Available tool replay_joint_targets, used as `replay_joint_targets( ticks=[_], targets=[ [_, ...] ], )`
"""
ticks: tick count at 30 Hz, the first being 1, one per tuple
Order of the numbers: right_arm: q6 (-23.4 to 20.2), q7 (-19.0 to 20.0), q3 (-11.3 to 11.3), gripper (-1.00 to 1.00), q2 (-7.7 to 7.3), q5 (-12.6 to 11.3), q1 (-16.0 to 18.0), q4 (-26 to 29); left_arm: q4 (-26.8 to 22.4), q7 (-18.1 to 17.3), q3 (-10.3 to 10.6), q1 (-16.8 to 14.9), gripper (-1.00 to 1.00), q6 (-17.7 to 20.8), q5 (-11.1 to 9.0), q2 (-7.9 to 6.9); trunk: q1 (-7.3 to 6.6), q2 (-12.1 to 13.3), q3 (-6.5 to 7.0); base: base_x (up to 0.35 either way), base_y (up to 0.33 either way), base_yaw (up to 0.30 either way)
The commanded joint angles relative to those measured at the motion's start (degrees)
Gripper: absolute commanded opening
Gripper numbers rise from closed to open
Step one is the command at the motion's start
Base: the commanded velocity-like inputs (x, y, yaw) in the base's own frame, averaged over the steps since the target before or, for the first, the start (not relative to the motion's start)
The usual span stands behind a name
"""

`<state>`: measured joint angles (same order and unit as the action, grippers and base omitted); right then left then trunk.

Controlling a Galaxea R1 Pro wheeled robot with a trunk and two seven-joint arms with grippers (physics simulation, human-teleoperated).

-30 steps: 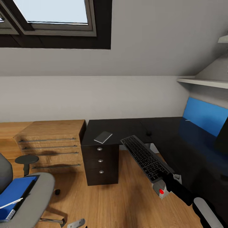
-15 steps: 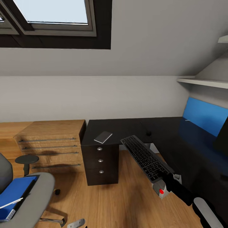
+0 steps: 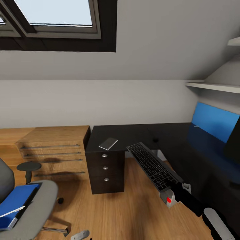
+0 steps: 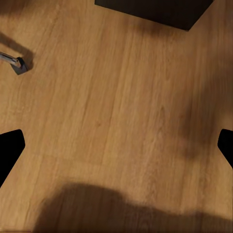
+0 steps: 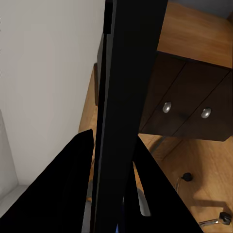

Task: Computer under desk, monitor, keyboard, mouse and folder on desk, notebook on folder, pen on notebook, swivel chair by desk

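Where glossy black desk [image 3: 133, 133] meets wood floor [image 3: 133, 206], right gripper [image 3: 170, 192] pinches flat keyboard [image 3: 151, 165]; left fingers [image 4: 9, 150] spread.

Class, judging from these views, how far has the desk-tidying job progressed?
Done: nothing clearly. In hand: the right gripper holds the keyboard in the air near the desk. Left: the folder and pen lie on the swivel chair; the notebook lies alone on the desk.
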<state>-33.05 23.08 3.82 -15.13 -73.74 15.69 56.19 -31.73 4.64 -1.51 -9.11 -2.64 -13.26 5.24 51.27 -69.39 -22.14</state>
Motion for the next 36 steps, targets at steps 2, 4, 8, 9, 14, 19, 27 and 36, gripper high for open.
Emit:
replay_joint_targets(
  ticks=[2,4,8,9,14,19,27,36],
  targets=[
    [-0.4,0.1,0.1,-1.00,0.01,-0.3,0.0,0.0,0.0,0.0,-0.1,0.0,1.00,-0.1,-0.4,0.04,-0.02,0.0,-0.06,-0.182,-0.106,0.000],
    [-0.4,0.1,0.1,-1.00,0.01,-0.4,0.0,0.0,0.0,0.0,-0.1,0.0,1.00,-0.1,-0.4,0.05,-0.02,0.0,-0.06,-0.211,-0.134,0.000],
    [-0.4,0.1,0.1,-1.00,0.02,-0.4,0.0,0.0,0.0,0.0,-0.1,0.0,1.00,-0.1,-0.4,0.04,-0.02,0.0,-0.06,-0.231,-0.152,0.000],
    [-0.4,0.1,0.1,-1.00,0.02,-0.4,0.0,0.0,0.0,0.0,-0.1,0.0,1.00,-0.1,-0.4,0.06,-0.02,0.0,-0.06,-0.238,-0.159,0.000],
    [-0.4,0.1,0.1,-1.00,0.02,-0.4,0.0,0.0,0.0,0.1,-0.1,0.0,1.00,-0.1,-0.4,0.09,-0.02,0.0,-0.06,-0.241,-0.162,0.000],
    [-0.4,0.1,0.1,-1.00,-0.04,-0.4,0.0,0.0,0.0,0.0,-0.1,0.0,1.00,-0.1,-0.4,0.07,-0.02,0.0,-0.06,-0.243,-0.164,0.000],
    [-0.4,0.1,0.1,-1.00,0.01,-0.4,0.0,0.1,0.0,0.0,-0.1,0.0,1.00,-0.2,-0.4,0.05,-0.02,0.0,-0.06,-0.247,-0.164,0.000],
    [-0.3,0.2,0.1,-1.00,0.08,-0.3,0.0,0.3,0.0,0.0,-0.1,0.0,1.00,-0.2,-0.4,0.11,-0.02,0.0,0.22,-0.245,-0.157,0.000]
  ],
)
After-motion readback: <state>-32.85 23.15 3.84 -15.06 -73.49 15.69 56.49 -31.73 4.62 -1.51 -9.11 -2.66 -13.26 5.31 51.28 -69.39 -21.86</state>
